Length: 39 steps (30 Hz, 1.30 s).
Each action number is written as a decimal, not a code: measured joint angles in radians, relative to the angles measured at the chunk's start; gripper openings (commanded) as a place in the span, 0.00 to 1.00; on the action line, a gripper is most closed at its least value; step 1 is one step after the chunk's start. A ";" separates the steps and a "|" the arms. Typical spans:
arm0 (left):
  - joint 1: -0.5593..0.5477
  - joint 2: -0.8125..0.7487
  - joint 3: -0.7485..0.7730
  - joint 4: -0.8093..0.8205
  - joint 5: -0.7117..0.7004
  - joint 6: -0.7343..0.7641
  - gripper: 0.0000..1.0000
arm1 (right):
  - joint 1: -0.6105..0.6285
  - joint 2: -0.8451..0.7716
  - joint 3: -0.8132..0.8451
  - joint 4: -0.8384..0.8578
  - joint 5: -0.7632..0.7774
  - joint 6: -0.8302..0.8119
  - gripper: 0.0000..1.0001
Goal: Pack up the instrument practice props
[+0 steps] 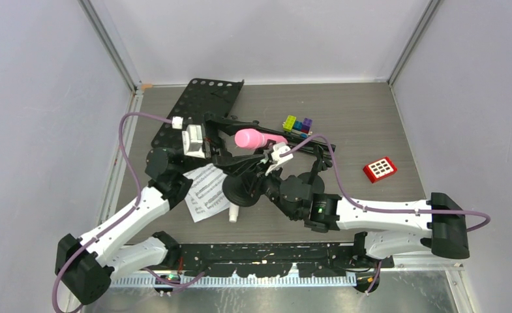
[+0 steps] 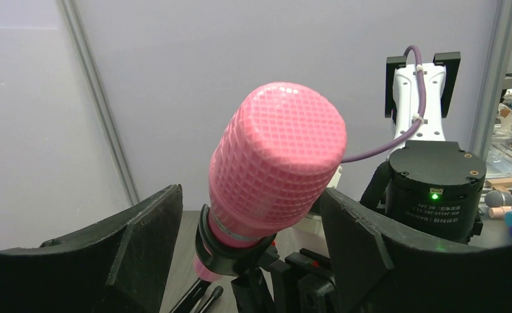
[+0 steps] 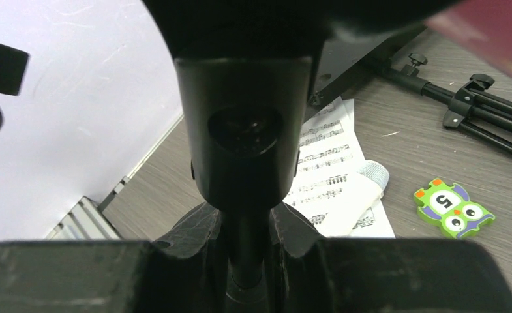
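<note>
Pink microphone point(image 1: 250, 138) is mid-table, seated in the clip of a black mic mount point(image 1: 240, 190).

Left jaws are spread, with one finger point(image 2: 142, 241) on each side of the mic head. There's a gap on both sides, so no grip.

Right jaws pinch the mount's thin stem just under the clip. In the right wrist view the fingers point(image 3: 188, 241) press on it from both sides. Can't tell if the round base sits on the table point(image 1: 370, 111) or is off it.

Around the pink mic, top view:
- music desk point(image 1: 197, 107) at 11 o'clock, lying flat at the back left
- sheet music point(image 1: 204, 192) at 7 o'clock
- white microphone point(image 1: 233, 212) at 6 o'clock, lying on the pages and mostly hidden by the mount base
- toy blocks point(image 1: 297, 124) at 2 o'clock
- red keypad point(image 1: 379, 169) at 4 o'clock, well apart

Right wrist view:
- tripod legs point(image 3: 465, 99) lie flat at 2 o'clock, beyond the pages
- green owl puzzle piece point(image 3: 454, 208) lies at 3 o'clock, near the white mic's head
</note>
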 measured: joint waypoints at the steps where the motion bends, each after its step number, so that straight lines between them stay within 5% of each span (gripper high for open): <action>1: -0.008 0.011 0.006 0.000 -0.002 0.006 0.75 | 0.000 -0.008 0.000 -0.005 -0.005 0.005 0.01; 11: -0.050 0.061 0.046 0.014 -0.019 0.016 0.67 | 0.004 -0.030 0.001 -0.046 -0.046 0.048 0.01; 16: -0.068 0.080 0.070 0.027 -0.021 0.016 0.45 | 0.005 -0.030 0.001 -0.057 -0.057 0.068 0.01; 21: -0.073 0.095 0.076 0.036 -0.024 0.032 0.02 | 0.006 -0.034 0.001 -0.066 -0.058 0.078 0.01; 39: -0.118 0.111 0.066 -0.023 -0.047 0.090 0.00 | 0.002 -0.148 -0.146 -0.032 0.039 0.093 0.00</action>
